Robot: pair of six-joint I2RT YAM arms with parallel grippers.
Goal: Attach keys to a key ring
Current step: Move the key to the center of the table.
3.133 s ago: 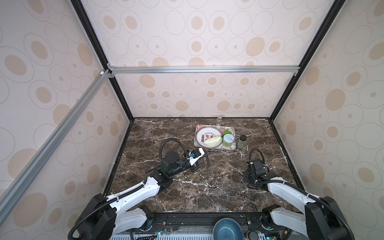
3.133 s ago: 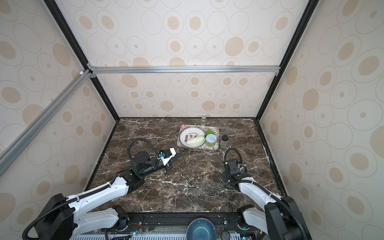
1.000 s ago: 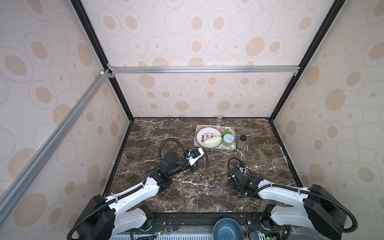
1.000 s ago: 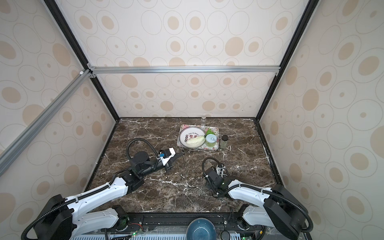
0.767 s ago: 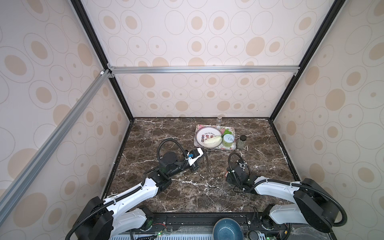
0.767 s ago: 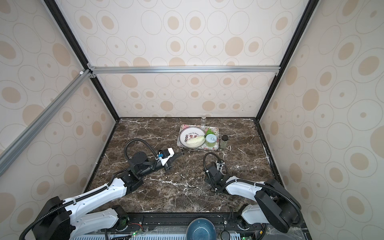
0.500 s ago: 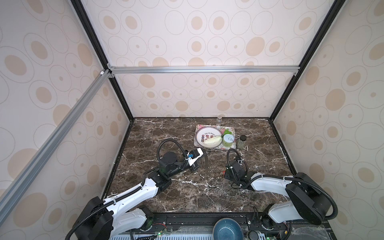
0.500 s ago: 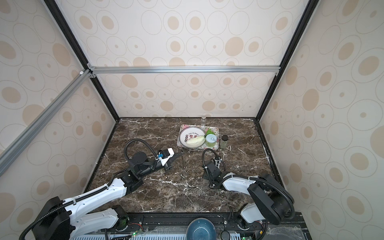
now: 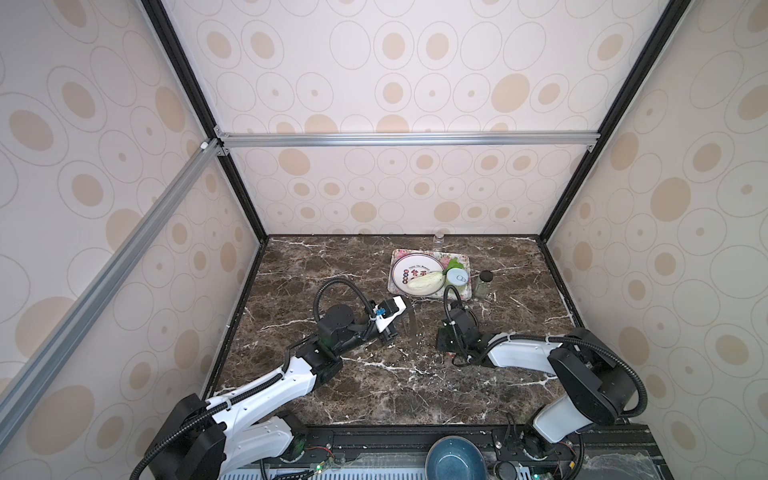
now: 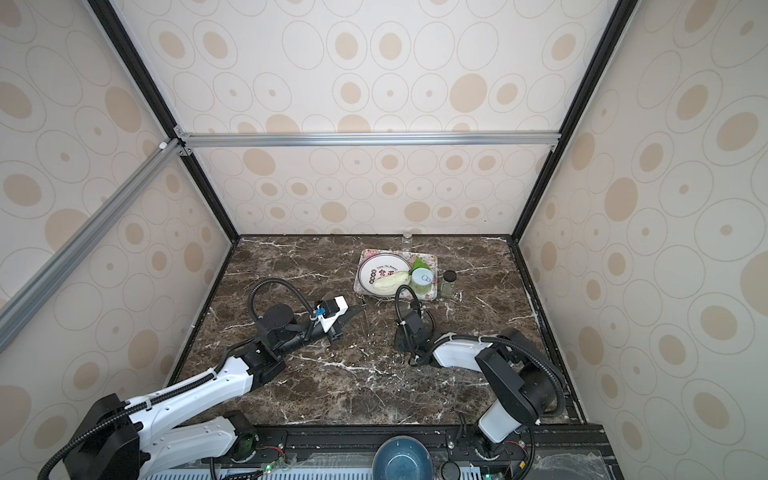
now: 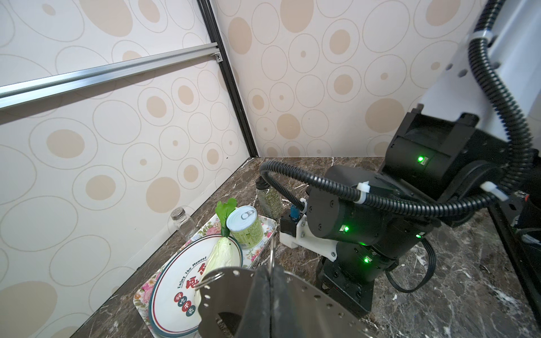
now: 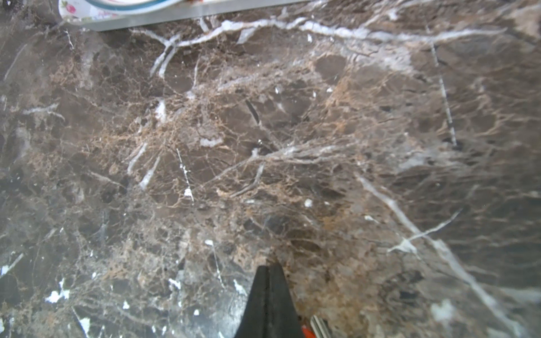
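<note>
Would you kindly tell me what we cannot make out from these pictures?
Right wrist view: a red piece and a metal piece beside the shut right tool are cut off by the bottom edge; whether it grips them is unclear.
Left wrist view: the grey plate in the shut left tool is cut off by the bottom edge; the tool hides its middle.
Both top views: the right arm hides its tool's tip.

Lab test booth, aluminium frame [image 9: 395, 139], wallpapered panels [image 9: 395, 62]
</note>
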